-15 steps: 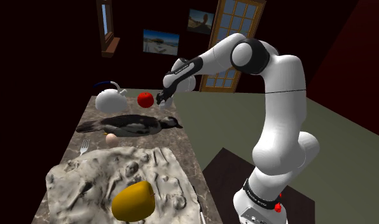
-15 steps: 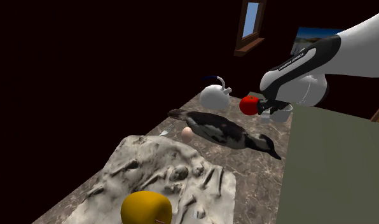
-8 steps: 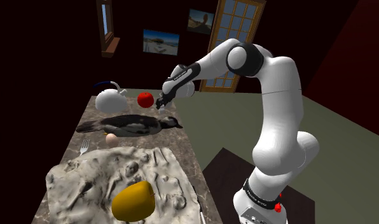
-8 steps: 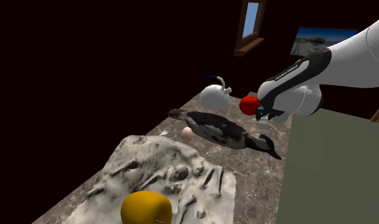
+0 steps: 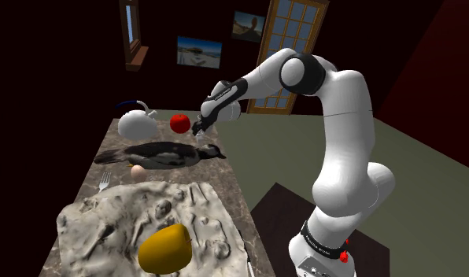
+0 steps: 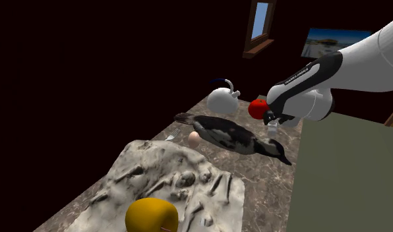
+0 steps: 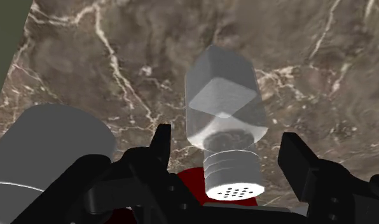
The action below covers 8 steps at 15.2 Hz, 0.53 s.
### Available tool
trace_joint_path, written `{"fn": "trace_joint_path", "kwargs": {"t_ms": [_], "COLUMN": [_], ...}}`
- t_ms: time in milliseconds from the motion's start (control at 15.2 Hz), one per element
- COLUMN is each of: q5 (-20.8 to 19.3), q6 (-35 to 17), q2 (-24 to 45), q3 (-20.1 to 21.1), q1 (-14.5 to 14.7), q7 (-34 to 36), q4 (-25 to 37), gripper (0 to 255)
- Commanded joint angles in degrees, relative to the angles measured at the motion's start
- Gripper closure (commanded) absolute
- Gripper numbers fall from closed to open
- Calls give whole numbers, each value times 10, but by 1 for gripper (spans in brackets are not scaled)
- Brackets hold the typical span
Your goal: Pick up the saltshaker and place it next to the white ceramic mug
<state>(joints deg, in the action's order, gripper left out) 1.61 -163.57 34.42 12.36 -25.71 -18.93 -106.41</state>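
So the end effector [image 7: 227, 151] dropped toward the far end of the desk [image 7: 118, 57] over the last second and has now settled. Its fingers [image 7: 161, 143] are spread wide either side of the saltshaker [image 7: 223, 108], not touching it yet. We'd say closing up is next. The pale mug [image 7: 51, 149] sits just beside it. We can't see inside it, or inside the white teapot [image 5: 136, 123] by the far corner.

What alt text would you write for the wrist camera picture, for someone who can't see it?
A translucent, square-bodied saltshaker with a perforated cap stands inside the gripper, whose two black fingers are apart and not touching it. Below is a brown marbled tabletop; a pale grey mug sits beside one finger.
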Motion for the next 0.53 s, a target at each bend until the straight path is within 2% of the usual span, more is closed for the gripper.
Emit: {"fn": "trace_joint_path", "kwargs": {"t_ms": [0,264,462], "q5": [0,0,11], "q6": [0,0,21], "q2": [0,0,-61], "q3": [0,0,13], "q1": [0,0,-18], "q7": [0,0,-8], "q4": [0,0,-40], "gripper": [0,0,0]}}
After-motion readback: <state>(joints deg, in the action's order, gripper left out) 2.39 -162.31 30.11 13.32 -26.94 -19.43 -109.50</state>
